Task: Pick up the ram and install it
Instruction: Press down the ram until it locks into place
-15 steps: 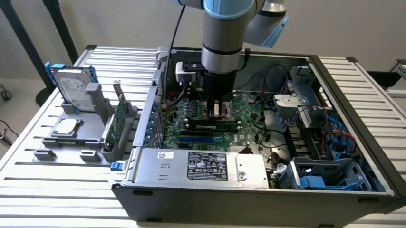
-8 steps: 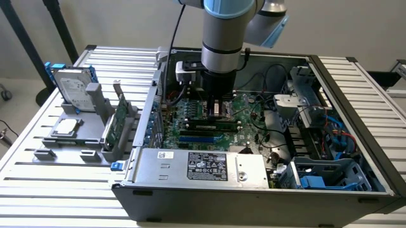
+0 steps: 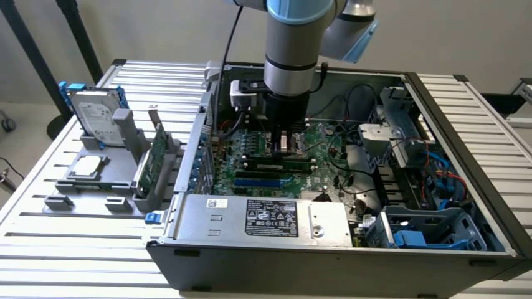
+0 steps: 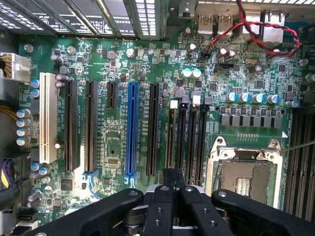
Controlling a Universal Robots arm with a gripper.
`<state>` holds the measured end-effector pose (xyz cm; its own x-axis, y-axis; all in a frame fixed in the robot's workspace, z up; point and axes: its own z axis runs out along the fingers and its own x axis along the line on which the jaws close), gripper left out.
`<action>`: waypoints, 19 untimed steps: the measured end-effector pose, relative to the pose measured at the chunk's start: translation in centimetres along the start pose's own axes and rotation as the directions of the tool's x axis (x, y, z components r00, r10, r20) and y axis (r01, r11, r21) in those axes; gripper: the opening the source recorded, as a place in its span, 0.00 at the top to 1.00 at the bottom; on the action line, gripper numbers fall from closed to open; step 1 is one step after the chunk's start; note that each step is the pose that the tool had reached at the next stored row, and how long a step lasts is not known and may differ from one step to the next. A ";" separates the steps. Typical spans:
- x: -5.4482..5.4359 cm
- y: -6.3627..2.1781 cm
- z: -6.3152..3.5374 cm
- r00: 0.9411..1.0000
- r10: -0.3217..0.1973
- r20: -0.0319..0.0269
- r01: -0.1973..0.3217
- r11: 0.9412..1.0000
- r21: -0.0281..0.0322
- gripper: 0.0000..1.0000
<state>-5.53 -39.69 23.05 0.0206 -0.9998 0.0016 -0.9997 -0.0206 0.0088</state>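
Observation:
The ram (image 3: 278, 163), a narrow green stick with dark chips, stands on edge among the black memory slots of the motherboard (image 3: 249, 180) inside the open computer case. My gripper (image 3: 283, 147) hangs straight down over the stick's middle, fingertips right at its top edge. I cannot tell whether they touch it. In the wrist view the black fingers (image 4: 162, 196) are pressed together, and the gripper (image 4: 173, 178) is shut with nothing between them. It sits at the end of the row of memory slots (image 4: 187, 137). The ram can be told from the slots in the exterior view.
The case wall (image 3: 465, 143) and a silver power supply (image 3: 266, 218) box in the board. A blue drive caddy (image 3: 424, 233) and cables sit on the exterior view's right. A grey rack outside holds a hard drive (image 3: 91, 112) and a broader green card (image 3: 149, 165). A CPU socket (image 4: 243, 177) lies beside the slots.

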 end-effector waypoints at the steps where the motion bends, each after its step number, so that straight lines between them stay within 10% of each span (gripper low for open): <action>1: 0.0 0.01 0.15 1.000 0.000 0.000 0.000 1.000 0.000 0.89; 19: 0.0 -0.24 -1.74 1.000 -0.002 0.000 0.002 1.000 0.001 0.89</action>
<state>-5.27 -39.73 24.79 0.0227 -0.9997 0.0012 -0.9997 -0.0226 0.0082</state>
